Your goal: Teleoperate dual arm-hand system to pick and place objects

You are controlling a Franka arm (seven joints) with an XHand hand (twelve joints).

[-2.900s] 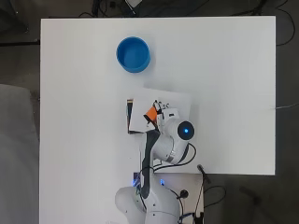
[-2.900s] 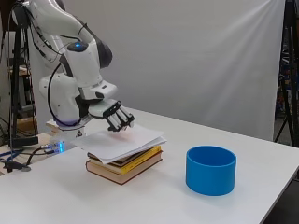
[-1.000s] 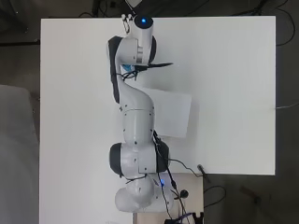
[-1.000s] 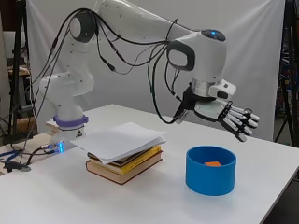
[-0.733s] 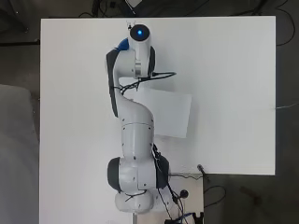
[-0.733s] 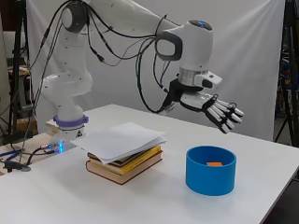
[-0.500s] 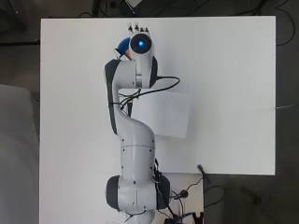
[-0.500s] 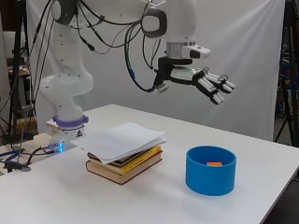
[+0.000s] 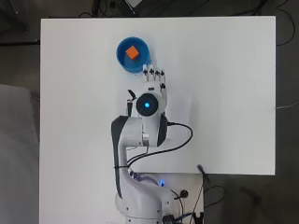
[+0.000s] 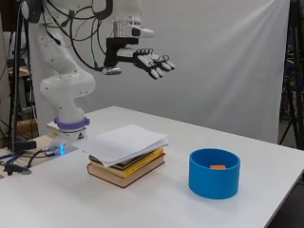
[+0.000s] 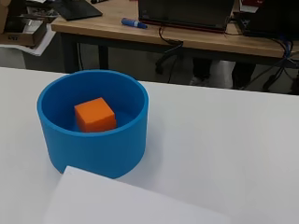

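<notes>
**Orange cube lying in blue bowl, hand held empty above the table**

The hand (image 10: 151,61) is being held high over the white table (image 9: 224,70), with its fingers (image 9: 153,73) stretched out nearly straight and spread a little; nothing is being gripped by them. In the side view the palm is being turned downward and the fingertips are being pointed away from the arm's base, well above everything on the table.

The orange cube (image 9: 133,53) is being kept inside the blue bowl (image 9: 122,60), which is standing just beyond the fingertips and slightly to one side of them in the overhead view. The cube is resting on the bowl's floor, apart from the wall, as is being shown in the wrist view, where the cube (image 11: 95,114) is seen inside the round wall of the bowl (image 11: 100,147).

Below the hand and back toward the arm's base, a stack of books (image 10: 128,167) is lying on the table, and it is being covered by loose white sheets of paper (image 10: 124,141). The bowl is standing near the stack, not touching it. A corner of the paper (image 11: 117,203) is being shown in the wrist view just beside the bowl.
</notes>
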